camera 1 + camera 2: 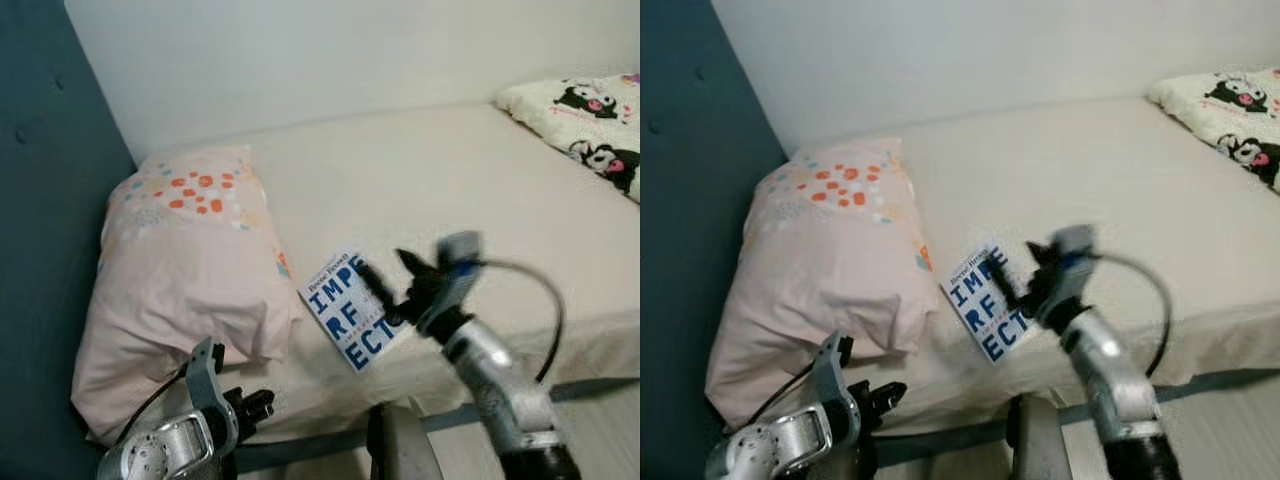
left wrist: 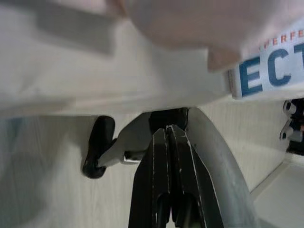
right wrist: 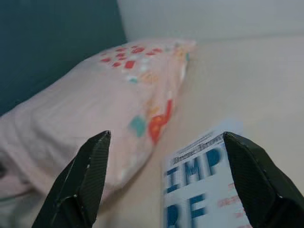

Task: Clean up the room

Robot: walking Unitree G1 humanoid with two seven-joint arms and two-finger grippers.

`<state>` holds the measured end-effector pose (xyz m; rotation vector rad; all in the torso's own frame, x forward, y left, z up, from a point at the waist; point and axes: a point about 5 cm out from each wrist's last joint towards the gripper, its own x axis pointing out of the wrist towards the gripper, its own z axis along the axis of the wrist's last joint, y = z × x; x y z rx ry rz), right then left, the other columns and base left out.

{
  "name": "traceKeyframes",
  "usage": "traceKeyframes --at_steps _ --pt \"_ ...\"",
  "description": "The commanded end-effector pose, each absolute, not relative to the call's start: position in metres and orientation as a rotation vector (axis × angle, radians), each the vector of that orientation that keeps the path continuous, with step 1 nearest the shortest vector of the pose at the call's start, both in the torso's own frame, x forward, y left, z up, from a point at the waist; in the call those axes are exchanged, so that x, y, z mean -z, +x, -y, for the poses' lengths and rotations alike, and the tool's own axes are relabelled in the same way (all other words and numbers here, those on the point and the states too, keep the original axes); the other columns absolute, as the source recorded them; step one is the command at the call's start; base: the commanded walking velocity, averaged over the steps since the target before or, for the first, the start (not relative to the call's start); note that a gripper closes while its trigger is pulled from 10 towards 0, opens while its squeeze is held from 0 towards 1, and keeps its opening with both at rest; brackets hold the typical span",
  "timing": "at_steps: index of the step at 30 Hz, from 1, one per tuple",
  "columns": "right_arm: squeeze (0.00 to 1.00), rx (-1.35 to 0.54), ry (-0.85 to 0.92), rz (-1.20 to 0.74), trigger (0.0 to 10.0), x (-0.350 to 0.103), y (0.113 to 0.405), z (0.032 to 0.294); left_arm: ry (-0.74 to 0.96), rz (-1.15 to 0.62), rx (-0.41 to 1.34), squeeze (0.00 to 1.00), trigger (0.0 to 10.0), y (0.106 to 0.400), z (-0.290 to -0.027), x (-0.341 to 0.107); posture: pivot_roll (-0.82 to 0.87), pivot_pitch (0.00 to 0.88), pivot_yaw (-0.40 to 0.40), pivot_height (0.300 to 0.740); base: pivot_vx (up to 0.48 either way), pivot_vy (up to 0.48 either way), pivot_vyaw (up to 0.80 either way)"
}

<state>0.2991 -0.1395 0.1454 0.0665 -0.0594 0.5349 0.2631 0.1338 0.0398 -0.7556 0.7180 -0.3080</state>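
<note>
**Desk:** Where did the book lie?

**Photographer:** The white paperback book with large blue block lettering [image 1: 350, 308] lay flat near the front edge of the cream-sheeted bed [image 1: 450, 180], just beside the pale pink pillow with orange and blue spots [image 1: 185, 270]. The pillow rested against the dark teal padded headboard [image 1: 45, 200].

**Desk:** And the arms?

**Photographer:** The right gripper [image 1: 388, 282] hung over the book, its two long black fingers [image 3: 80, 183] spread wide, one toward the pillow side and one over the cover. Neither fingertip touched the book. The left gripper [image 2: 166, 142] sat low at the mattress edge, its fingers pressed together and holding nothing.

**Desk:** Anything else?

**Photographer:** A cream blanket printed with black cartoon figures [image 1: 590, 115] lay at the far right end of the bed, well apart from the book.
</note>
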Motion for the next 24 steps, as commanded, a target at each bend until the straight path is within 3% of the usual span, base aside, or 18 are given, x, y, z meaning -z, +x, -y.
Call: traceKeyframes --at_steps 1,4,5,6,7,11,13,24 --pt "0.00 -0.443 0.105 0.035 10.0 -0.142 0.299 0.147 -0.722 -0.751 0.295 0.00 10.0 0.262 -0.129 -0.033 -0.09 0.192 0.041 0.587 0.000 0.000 0.00" --pt "0.00 -0.271 0.223 -0.030 10.0 -0.130 0.301 0.163 -0.578 -0.709 0.346 0.00 10.0 0.266 -0.121 -0.038 -0.10 0.190 0.047 0.587 0.000 0.000 0.00" --pt "0.58 -0.166 0.315 -0.051 10.0 -0.124 0.300 0.173 -0.487 -0.646 0.380 0.00 10.0 0.270 -0.118 -0.045 -0.10 0.190 0.051 0.587 0.000 0.000 0.00" --pt "1.00 -0.093 0.433 -0.073 10.0 -0.119 0.298 0.179 -0.391 -0.562 0.406 0.00 10.0 0.274 -0.117 -0.053 -0.10 0.190 0.051 0.587 0.000 0.000 0.00" --pt "1.00 -0.040 0.526 -0.102 10.0 -0.113 0.294 0.183 -0.327 -0.503 0.433 0.00 10.0 0.277 -0.116 -0.060 -0.10 0.189 0.055 0.587 0.000 0.000 0.00" --pt "1.00 -0.019 0.592 -0.118 10.0 -0.108 0.291 0.183 -0.294 -0.456 0.456 0.00 10.0 0.278 -0.116 -0.066 -0.10 0.189 0.055 0.587 0.000 0.000 0.00" --pt "1.00 -0.051 0.748 -0.252 10.0 -0.084 0.276 0.165 -0.195 -0.358 0.497 0.00 10.0 0.277 -0.122 -0.078 -0.09 0.189 0.050 0.587 0.000 0.000 0.00" --pt "1.00 0.045 0.885 -0.415 10.0 -0.050 0.260 0.154 -0.129 -0.274 0.528 0.00 10.0 0.271 -0.136 -0.093 -0.06 0.192 0.037 0.587 0.000 0.000 0.00"
